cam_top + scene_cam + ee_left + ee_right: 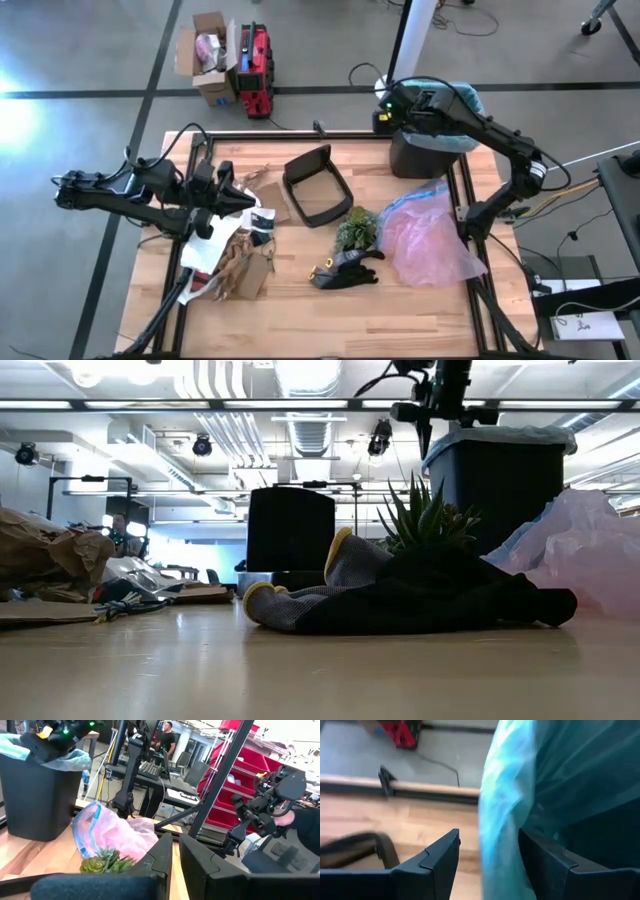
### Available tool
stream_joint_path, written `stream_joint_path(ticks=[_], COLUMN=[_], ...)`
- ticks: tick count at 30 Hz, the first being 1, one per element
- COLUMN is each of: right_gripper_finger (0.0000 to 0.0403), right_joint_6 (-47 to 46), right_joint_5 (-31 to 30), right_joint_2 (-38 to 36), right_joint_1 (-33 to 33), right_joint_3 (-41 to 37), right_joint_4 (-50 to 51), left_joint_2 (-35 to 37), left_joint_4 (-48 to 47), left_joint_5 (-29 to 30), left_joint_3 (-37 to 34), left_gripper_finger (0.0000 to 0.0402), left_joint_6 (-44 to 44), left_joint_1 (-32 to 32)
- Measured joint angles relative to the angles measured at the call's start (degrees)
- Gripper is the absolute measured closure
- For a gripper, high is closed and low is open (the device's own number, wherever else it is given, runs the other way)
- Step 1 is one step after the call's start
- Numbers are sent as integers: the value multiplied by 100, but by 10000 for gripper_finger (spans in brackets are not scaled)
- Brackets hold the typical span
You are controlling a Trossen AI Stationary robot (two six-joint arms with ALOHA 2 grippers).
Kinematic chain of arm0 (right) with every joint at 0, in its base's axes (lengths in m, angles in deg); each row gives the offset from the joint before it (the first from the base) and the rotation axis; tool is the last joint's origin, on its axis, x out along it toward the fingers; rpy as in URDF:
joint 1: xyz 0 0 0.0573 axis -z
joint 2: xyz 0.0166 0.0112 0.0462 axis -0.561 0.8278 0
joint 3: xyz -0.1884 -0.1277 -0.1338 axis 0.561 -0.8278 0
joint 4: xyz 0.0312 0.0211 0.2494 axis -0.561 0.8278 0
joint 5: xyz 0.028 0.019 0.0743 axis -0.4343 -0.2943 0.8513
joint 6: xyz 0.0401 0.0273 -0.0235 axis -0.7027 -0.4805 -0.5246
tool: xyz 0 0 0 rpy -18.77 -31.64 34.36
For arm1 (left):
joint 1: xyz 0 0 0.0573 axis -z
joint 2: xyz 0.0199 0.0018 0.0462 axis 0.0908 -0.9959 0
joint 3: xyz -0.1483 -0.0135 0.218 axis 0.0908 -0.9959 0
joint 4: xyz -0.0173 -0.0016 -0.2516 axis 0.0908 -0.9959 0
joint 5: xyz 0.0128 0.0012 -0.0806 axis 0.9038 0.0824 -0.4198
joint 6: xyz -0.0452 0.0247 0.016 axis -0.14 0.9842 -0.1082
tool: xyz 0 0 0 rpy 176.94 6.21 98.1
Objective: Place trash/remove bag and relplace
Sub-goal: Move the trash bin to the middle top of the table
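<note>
A: Where is the right hand [408,100] working?

B: It is hovering over the near-left rim of the black bin [425,155] at the far right of the desk [300,300]. In its wrist view the two fingers [437,860] are standing apart with the teal-blue bag [505,820] hanging between them, the liner's edge lying against the inner side of one finger. Whether they are truly pinching it, I cannot tell.

A: And the bag itself?

B: It is sitting in the bin, folded out over the rim, showing as a pale crinkled band in the low view [500,435].

A: The left hand [245,197]?

B: Clenched, holding nothing, and hanging over the left part of the desk, pointing toward the middle. Just beneath and in front of it the trash [240,262] is lying: crumpled brown paper and white scraps in a loose heap.

A: What else is lying around?

B: A black bin frame [316,185] is resting mid-desk. Near it a green plant tuft [356,228] is standing, with a black-and-yellow glove [345,270] just in front and a pink plastic bag [430,235] spreading beside them, below the bin.
</note>
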Motion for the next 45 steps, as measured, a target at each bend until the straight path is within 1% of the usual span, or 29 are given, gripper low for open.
stream_joint_path(ticks=[3,6,9,12,13,14,17,21,27,31,34,36,39,45], right_gripper_finger=[216,244,301,374,388,393,389,399,399,398,398,398,398,399], right_joint_6=[122,205,284,310,324,324,97,-366,-918,-1205,-1303,-1316,-1286,-1155], right_joint_5=[44,38,28,31,37,34,64,55,-17,-86,-75,-84,-196,-292], right_joint_2=[104,124,122,111,107,107,107,107,227,481,846,1172,1742,2866], right_joint_1=[13,15,-38,-108,-133,-160,-263,-483,-925,-1200,-1375,-1489,-1605,-1615], right_joint_3=[0,0,0,0,0,0,0,0,-2,127,530,943,1769,3283], right_joint_4=[48,45,45,40,40,45,42,-25,-478,-758,-725,-722,-683,-534], left_joint_2=[2,2,19,55,74,98,202,414,715,827,866,864,892,890], left_joint_4=[7,2,4,-2,-2,-2,0,2,-1,-25,-175,-288,-401,-398], left_joint_5=[0,-2,-2,-3,-4,-4,-10,-13,-15,-19,-30,-31,-125,-460], left_joint_3=[0,0,0,0,0,0,0,0,0,3,9,4,4,4], left_gripper_finger=[382,382,382,382,382,382,382,382,382,382,382,382,382,382], left_joint_6=[-2,-20,-20,-20,-20,-20,-22,-22,-4,-2,0,0,2,83], left_joint_1=[0,0,0,0,0,0,0,0,0,0,0,0,0,4])
